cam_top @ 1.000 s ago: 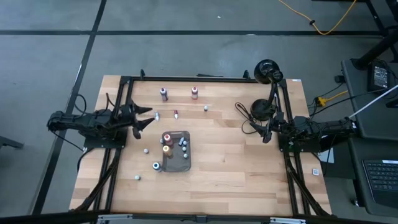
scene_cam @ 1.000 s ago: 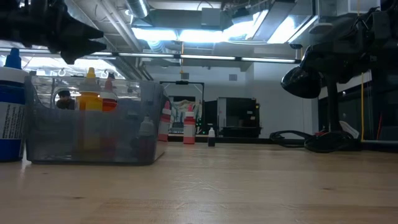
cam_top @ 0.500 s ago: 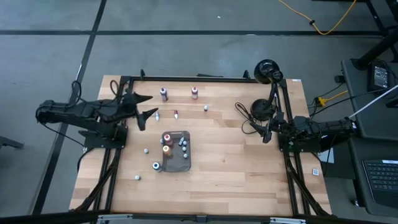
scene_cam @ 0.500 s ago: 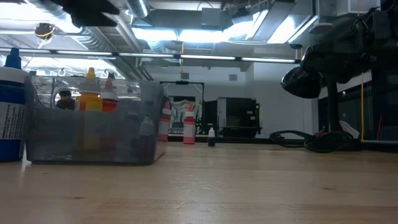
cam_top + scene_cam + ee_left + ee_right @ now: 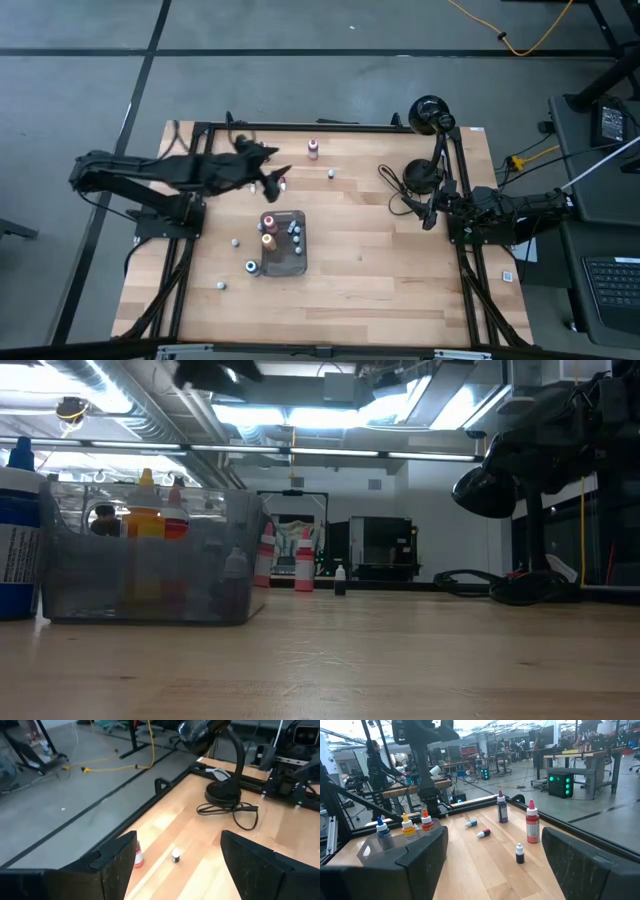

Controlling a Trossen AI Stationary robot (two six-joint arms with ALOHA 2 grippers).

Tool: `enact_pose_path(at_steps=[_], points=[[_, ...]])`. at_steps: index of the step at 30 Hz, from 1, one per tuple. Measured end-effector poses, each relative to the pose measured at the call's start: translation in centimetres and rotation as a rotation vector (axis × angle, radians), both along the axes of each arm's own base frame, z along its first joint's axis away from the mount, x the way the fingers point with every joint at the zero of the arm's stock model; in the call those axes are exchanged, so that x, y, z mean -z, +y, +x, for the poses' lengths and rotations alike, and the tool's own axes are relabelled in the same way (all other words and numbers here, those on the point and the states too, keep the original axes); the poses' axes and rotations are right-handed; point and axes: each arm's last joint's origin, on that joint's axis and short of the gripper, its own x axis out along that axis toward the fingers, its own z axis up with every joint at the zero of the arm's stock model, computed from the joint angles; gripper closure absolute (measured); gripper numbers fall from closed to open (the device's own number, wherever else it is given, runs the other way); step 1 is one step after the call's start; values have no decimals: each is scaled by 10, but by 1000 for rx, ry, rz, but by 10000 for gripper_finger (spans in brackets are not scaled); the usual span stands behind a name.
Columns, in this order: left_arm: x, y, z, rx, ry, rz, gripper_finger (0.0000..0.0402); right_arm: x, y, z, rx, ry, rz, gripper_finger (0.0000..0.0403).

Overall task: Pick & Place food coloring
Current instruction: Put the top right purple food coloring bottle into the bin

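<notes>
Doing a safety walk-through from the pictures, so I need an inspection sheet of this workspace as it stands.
Surface: wooden table, dry, flat, framed by black rails.
Job's things: food coloring bottles scattered; some upright in the grey tray, a red bottle near the far edge, a small dark bottle beside it, several tiny ones loose near the tray.
Clutter: black desk lamp on the table's far right corner.
Grippers: left gripper open, raised above the far loose bottles, holding nothing; right gripper open, waiting at the right edge.
Cables: lamp cord coiled on the table; yellow cable on the floor.
Surroundings: a person in the background of the right wrist view; desk with keyboard.
</notes>
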Motion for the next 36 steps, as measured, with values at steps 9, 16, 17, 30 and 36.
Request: enact_pose_path(at_steps=[9, 16, 17, 30, 36], points=[[3, 22, 69, 41, 93, -86, 121, 0, 0, 0, 0, 0, 0, 80], [19, 39, 104, 96, 196, -91, 121, 0, 0, 0, 0, 0, 0, 80], [22, 41, 108, 107, 220, -85, 121, 0, 0, 0, 0, 0, 0, 80], [89, 65, 144, 265, 497, -49, 121, 0, 0, 0, 0, 0, 0, 80], [103, 85, 158, 277, 552, -61, 121, 0, 0, 0, 0, 0, 0, 80]])
